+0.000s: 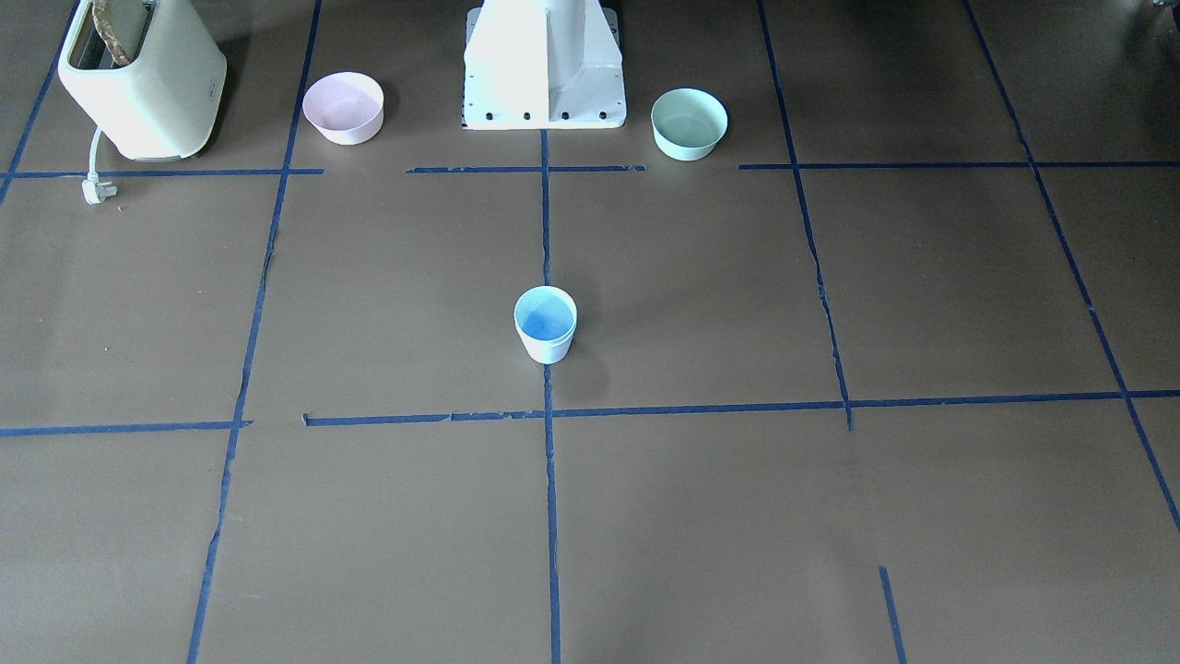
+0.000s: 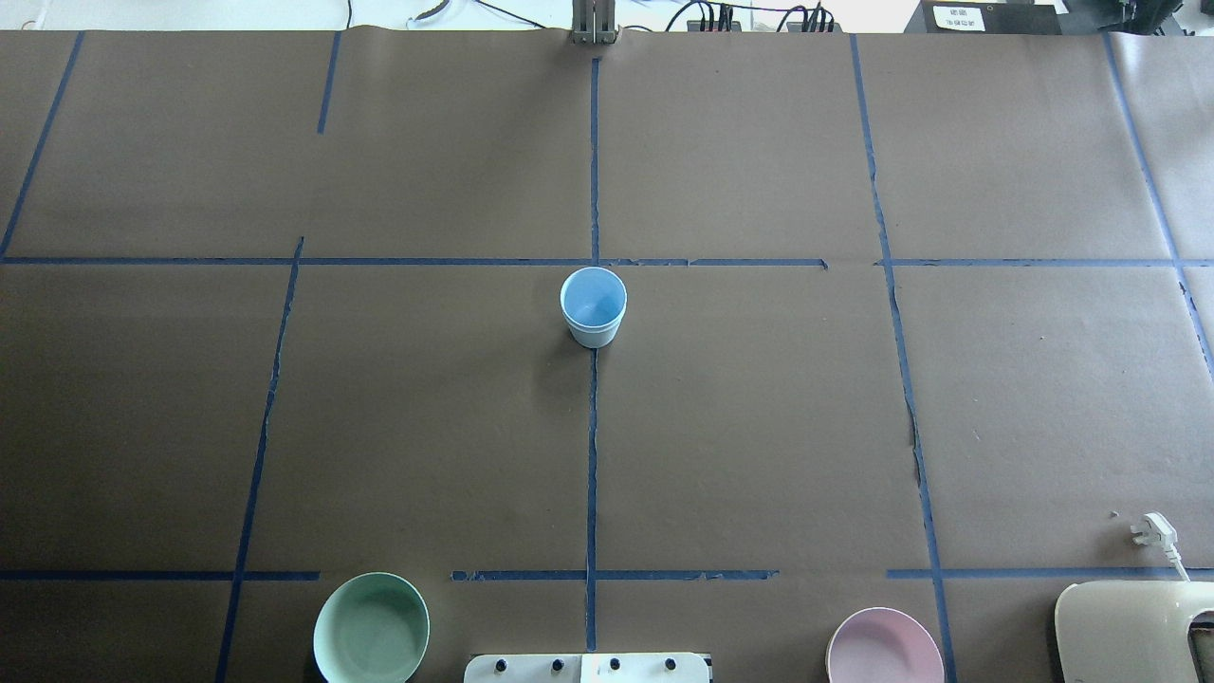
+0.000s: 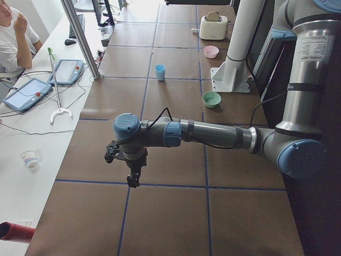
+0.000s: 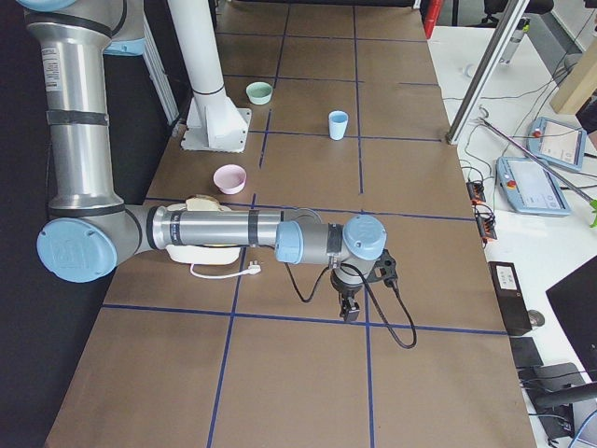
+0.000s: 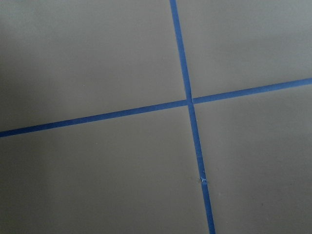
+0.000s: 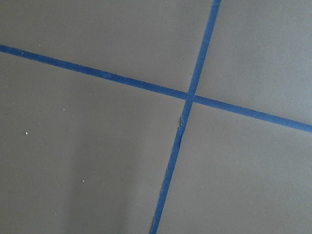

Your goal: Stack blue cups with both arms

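A white pedestal stands at the robot's edge of a brown table marked with blue tape; all places here are told from it. Just beside it on the robot's right sits a pink bowl, mouth up; just beside it on the robot's left sits a mint-green bowl, also mouth up. Beyond the pink bowl stands a cream toaster with a brown slice in its slot. Straight out in front of the pedestal, on the centre tape line, stand the blue cups; one is nested inside the other, long axis upright, mouths up, two rims close together. Farthest off, well apart from the pedestal toward each table end, the left arm and right arm reach out level; the left gripper and right gripper hang pointing down above the table; how wide either claw stands cannot be told.
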`<state>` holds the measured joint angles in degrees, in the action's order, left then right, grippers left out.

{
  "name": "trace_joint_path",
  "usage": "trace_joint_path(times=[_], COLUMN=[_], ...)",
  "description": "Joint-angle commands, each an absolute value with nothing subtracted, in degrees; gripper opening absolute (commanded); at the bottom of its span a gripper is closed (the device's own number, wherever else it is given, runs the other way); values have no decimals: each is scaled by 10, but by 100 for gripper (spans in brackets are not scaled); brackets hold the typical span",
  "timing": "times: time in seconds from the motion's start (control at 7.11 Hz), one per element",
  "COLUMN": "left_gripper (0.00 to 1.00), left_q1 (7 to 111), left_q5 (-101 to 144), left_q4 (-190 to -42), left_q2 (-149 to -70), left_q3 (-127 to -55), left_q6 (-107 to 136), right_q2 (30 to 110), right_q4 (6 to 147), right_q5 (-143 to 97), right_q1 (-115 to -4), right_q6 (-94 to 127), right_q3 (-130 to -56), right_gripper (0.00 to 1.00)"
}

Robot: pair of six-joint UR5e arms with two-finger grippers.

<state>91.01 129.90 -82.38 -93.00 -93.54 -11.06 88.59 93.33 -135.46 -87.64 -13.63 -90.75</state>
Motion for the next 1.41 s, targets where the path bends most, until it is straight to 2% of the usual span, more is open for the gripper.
trace_joint_path(times=[0.0, 0.42, 1.27], left_gripper=[100, 100, 100], left_q1=[910, 910, 908], left_q5=[1311, 1337, 1338], left_q4=[-828, -857, -862], left_q2=[-905, -874, -880], left_q3=[-945, -950, -951], left_q6=[-110, -109, -110], right_q2=[886, 886, 888], right_q4=[933, 933, 933], right_q5=[-1355, -1356, -1355], right_q1=[-876, -875, -873], right_q6=[-135, -136, -136], right_q3=[-907, -908, -907], right_gripper=[100, 100, 100])
